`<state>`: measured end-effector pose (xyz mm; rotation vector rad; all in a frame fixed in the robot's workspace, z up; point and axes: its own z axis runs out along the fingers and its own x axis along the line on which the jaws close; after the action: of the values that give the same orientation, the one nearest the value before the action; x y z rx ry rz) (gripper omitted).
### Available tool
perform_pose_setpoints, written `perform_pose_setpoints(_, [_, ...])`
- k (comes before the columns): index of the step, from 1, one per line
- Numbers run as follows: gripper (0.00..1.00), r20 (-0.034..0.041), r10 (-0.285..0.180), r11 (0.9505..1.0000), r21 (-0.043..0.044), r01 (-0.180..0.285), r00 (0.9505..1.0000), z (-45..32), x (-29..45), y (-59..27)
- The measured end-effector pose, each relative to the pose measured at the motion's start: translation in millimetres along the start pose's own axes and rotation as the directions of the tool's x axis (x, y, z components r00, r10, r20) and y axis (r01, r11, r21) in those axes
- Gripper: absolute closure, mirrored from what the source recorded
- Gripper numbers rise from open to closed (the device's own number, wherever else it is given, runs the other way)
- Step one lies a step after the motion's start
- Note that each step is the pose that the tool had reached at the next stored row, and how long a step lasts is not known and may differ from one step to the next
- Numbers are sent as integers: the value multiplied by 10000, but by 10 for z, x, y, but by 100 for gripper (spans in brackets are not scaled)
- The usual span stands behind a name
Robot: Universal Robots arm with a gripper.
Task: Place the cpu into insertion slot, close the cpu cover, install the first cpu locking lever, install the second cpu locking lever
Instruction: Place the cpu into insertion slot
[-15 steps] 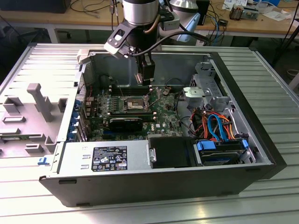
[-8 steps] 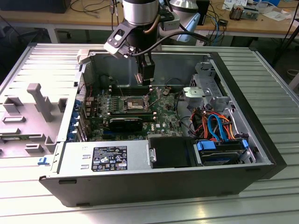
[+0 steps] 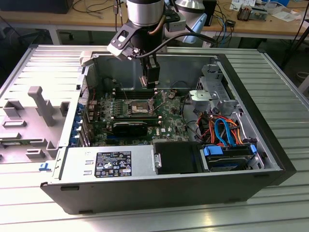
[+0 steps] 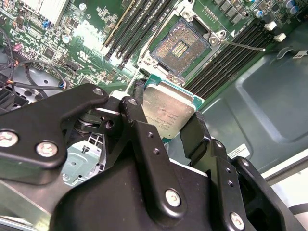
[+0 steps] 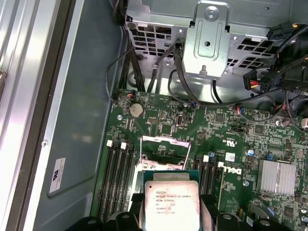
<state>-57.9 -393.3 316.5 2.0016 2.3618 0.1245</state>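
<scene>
Open computer case (image 3: 145, 193) on the ribbed tabletop (image 3: 275, 77), green motherboard (image 3: 170, 118) flat inside. Poised above the board, gripper (image 3: 150, 83) closed partway, pinching opposite edges. Insertion slot (image 4: 179, 45) uncovered, dark centre bare. Held between the fingers (image 4: 138, 118), above the slot and clear of it: the cpu (image 4: 169, 107).

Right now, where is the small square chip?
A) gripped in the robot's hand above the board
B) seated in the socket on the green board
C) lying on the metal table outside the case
A: the cpu is clamped in the hand, while the insertion slot lies bare.
</scene>
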Motion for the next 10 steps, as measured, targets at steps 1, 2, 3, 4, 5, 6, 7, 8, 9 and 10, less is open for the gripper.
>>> perform_pose_setpoints(1, [45,1,8,10000,0,-8,10000,0,0,0])
perform_pose_setpoints(2, [45,1,17,10000,-1,-17,10000,0,0,0])
perform_pose_setpoints(3, [45,3,31,10000,-1,-31,10000,0,0,0])
perform_pose_setpoints(4, [45,3,40,10000,-1,-40,10000,0,0,0])
perform_pose_setpoints(5, [45,4,47,10000,-1,-47,10000,0,0,0])
perform_pose_setpoints(6, [45,6,54,10000,-1,-54,10000,0,0,0])
perform_pose_setpoints(7, [45,6,60,10000,-1,-60,10000,0,0,0])
perform_pose_setpoints(8, [45,7,70,10000,-1,-70,10000,0,0,0])
perform_pose_setpoints(9, [45,8,85,10000,-2,-85,10000,0,0,0])
perform_pose_setpoints(10, [45,9,93,10000,-2,-93,10000,0,0,0])
